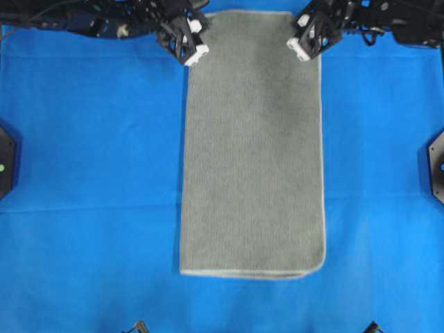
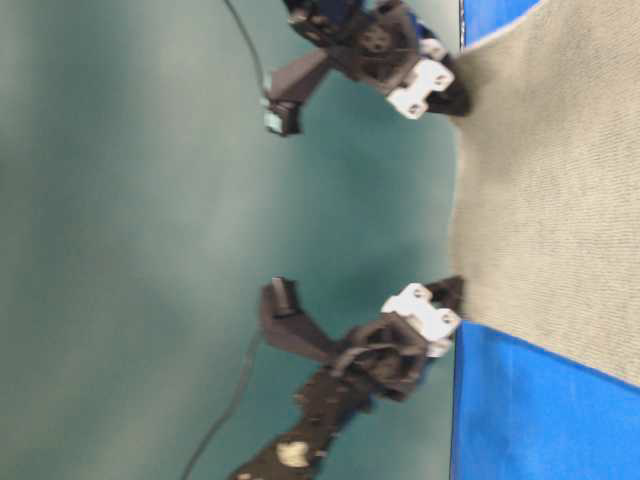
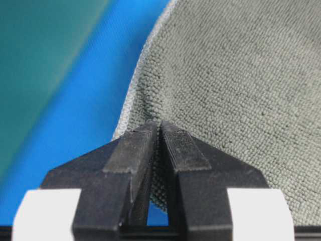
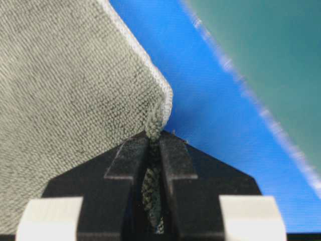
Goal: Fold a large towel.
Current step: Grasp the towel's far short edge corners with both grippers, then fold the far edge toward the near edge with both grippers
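The grey-green towel (image 1: 253,146) lies as a long folded rectangle on the blue sheet, running from the far edge down to a rounded near end. My left gripper (image 1: 197,50) is shut on the towel's far left corner; in the left wrist view (image 3: 160,125) cloth is pinched between the black fingers. My right gripper (image 1: 300,48) is shut on the far right corner; in the right wrist view (image 4: 154,135) the hem is bunched in the jaws. In the table-level view both grippers (image 2: 455,290) (image 2: 458,98) hold the towel's (image 2: 550,200) edge slightly raised.
The bright blue sheet (image 1: 90,139) covers the table around the towel. Black mounts stand at the left edge (image 1: 5,159) and right edge (image 1: 437,163). Beyond the sheet's far edge is a teal surface (image 2: 120,220).
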Robot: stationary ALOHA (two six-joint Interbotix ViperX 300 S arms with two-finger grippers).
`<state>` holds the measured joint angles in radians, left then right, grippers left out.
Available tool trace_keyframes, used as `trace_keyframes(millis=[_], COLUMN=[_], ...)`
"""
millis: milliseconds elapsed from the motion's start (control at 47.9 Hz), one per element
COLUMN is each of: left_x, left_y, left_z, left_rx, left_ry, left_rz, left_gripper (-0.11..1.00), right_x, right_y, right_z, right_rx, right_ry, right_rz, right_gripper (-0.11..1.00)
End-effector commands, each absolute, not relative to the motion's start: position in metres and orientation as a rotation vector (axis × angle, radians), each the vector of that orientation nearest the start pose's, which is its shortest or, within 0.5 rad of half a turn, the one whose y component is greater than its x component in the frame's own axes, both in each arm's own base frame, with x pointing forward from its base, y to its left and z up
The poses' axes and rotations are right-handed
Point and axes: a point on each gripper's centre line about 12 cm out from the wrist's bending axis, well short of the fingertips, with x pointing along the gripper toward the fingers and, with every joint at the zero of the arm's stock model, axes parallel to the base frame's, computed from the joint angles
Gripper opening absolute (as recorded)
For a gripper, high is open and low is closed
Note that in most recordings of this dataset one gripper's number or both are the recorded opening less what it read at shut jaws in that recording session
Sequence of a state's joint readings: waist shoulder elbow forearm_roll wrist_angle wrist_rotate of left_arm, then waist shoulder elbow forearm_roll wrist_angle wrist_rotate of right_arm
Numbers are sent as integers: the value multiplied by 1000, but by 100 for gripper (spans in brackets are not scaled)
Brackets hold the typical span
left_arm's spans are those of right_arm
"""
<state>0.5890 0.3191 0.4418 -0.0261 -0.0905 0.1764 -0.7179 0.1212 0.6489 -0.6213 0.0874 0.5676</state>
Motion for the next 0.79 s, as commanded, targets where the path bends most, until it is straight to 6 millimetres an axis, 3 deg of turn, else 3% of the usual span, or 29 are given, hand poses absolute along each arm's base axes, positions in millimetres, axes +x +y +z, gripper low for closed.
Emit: trace_keyframes(millis=[0,104,251,397,585,772], left_x=[385,384,382,380,369,355], left_y=[268,270,266,242,184,118], left_z=[159,167,168,179,186,174], left_rx=[-20,-12,-19,-9,17,10], left_ry=[590,577,583,589,597,631], left_rz=[549,554,548,508,406,276], left_gripper=[3,3,3,3,3,3], right_x=[288,286,285,284,282,278], right_y=[-264,-262,-259,-242,-182,-120], right_z=[152,163,164,169,189,197], right_rx=[206,197,202,200,171,180], right_ry=[756,729,727,717,696,706], right_rz=[-718,-722,-721,-695,-597,-490], right_gripper=[4,4,4,4,4,4])
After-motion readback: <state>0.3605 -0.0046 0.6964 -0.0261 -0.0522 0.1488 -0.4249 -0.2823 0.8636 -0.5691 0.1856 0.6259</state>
